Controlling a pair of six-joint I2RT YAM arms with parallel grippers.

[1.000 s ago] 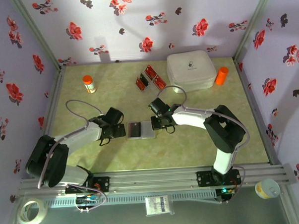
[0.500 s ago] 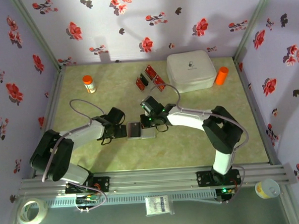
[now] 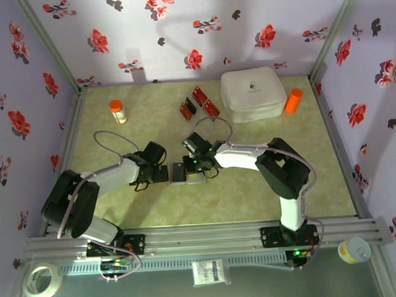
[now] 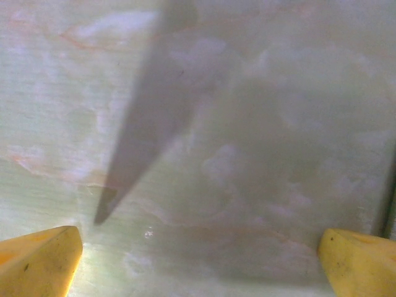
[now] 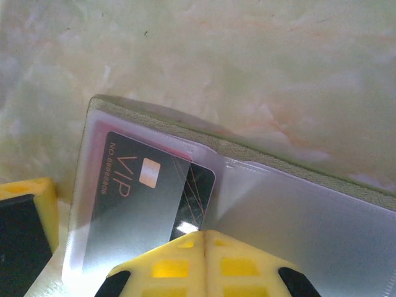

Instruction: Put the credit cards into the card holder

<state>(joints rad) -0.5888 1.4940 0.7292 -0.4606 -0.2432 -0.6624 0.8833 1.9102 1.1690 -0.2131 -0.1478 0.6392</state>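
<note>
Card holder lies open, a dark VIP card in its left sleeve; 4 credit cards lie farther off. Left gripper is spread wide and empty; right gripper is closed over the fold.

Left gripper and right gripper meet at the card holder

My view into the cell: a flowered box around a pale green tabletop.

From the overhead camera I see the back wall and side walls papered in pale lilac with red and dark blossoms, joined at the far corners by slanting metal posts. The tabletop is a marbled yellow-green sheet with faint orange veins, edged on the near side by a ribbed aluminium rail. The light is bright and even, and soft grey shadows lie on the back wall.
</note>
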